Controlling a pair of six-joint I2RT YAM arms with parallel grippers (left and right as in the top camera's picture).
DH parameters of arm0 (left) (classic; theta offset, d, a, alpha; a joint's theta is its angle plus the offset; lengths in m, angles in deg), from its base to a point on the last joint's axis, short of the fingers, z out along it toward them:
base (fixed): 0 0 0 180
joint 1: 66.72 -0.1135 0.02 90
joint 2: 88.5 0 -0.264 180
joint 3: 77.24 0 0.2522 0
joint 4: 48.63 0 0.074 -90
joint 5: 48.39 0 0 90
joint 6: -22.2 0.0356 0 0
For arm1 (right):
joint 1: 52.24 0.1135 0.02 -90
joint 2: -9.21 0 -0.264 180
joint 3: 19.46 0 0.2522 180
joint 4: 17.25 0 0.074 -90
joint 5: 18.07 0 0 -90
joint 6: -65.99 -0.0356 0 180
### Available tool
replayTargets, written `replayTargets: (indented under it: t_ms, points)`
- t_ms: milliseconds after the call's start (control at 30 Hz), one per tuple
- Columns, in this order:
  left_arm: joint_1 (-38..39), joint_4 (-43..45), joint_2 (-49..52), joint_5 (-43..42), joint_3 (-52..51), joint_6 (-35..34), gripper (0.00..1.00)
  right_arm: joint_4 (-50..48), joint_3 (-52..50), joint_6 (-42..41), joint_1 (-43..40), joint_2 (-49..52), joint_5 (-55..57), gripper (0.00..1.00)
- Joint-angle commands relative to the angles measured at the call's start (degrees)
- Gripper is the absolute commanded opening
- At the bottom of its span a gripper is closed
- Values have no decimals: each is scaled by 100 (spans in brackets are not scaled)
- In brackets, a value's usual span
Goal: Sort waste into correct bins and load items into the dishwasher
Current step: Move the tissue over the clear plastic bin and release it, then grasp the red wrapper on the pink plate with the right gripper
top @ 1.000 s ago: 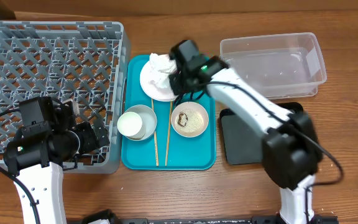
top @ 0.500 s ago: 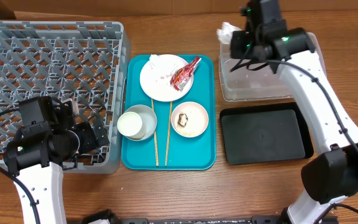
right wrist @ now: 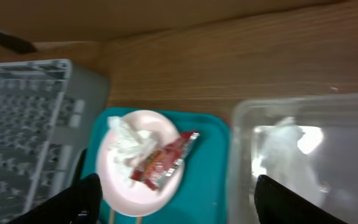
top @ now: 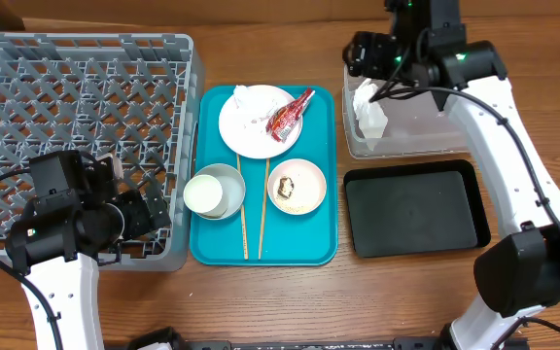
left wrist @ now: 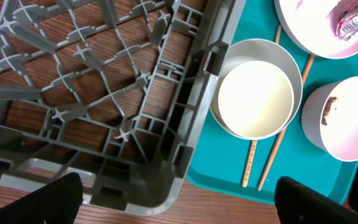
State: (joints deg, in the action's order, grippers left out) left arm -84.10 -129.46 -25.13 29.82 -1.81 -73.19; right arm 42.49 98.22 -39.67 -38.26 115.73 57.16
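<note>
1. My right gripper (top: 363, 56) hangs above the left end of the clear tub (top: 474, 73). Its fingers (right wrist: 82, 196) are spread wide with nothing between them.
2. A crumpled white napkin (top: 369, 112) lies inside the tub against its left wall. It is below my right hand and apart from it.
3. From my right wrist, the round white plate (right wrist: 120, 186) on the teal tray (top: 319, 248) is to the left of the tub. It carries a second napkin (right wrist: 129, 140) and the red-and-silver wrapper (right wrist: 163, 162), which touch each other.
4. The black tray (top: 411, 209) sits just in front of the tub.
5. My left gripper (top: 149, 214) is over the near right corner of the dish rack (top: 86, 58), fingers fully apart and holding nothing.
6. Beside that corner, on the teal tray, stand the grey bowl (left wrist: 257, 87) and the small dish (left wrist: 347, 118), with the chopsticks (left wrist: 277, 146) lying between them.
</note>
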Motion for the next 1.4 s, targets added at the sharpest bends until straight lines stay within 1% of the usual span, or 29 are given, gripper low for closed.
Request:
replayTargets:
  t_ms: [0,167,300,333,433,500,733,933,1100,1167,1267,1367]
  points:
    - [-26,26,-85,17,151,155,100,-157,-13,-313,461,2,22,79]
    - [-26,31,-87,20,151,157,100,-151,11,-299,1108,2,890,79]
    - [-26,57,-87,20,151,155,100,-227,9,-304,1384,37,1073,79]
    - [-26,68,-85,17,151,155,100,-302,9,-304,1445,85,1187,80]
    - [-26,87,-85,17,151,157,100,-710,7,-302,1652,339,1434,87]
    - [-26,85,-85,17,149,155,100,-957,7,-304,1781,562,1504,89]
    - [-26,87,-85,17,149,157,100,-1296,7,-385,2105,1482,2568,97]
    - [-26,85,-85,17,149,157,100,-1499,7,-573,2170,2142,2629,99]
    - [-26,87,-85,20,149,160,100,-1497,2,-887,2212,2559,2476,98]
    - [-26,87,-85,22,149,160,100,-1453,-4,-992,2247,2662,2459,94]
    - [-26,92,-85,22,149,160,100,-1394,-4,-992,2321,2723,2413,70]
    - [-26,92,-85,22,149,157,100,-1370,7,-992,2380,2721,2411,50]
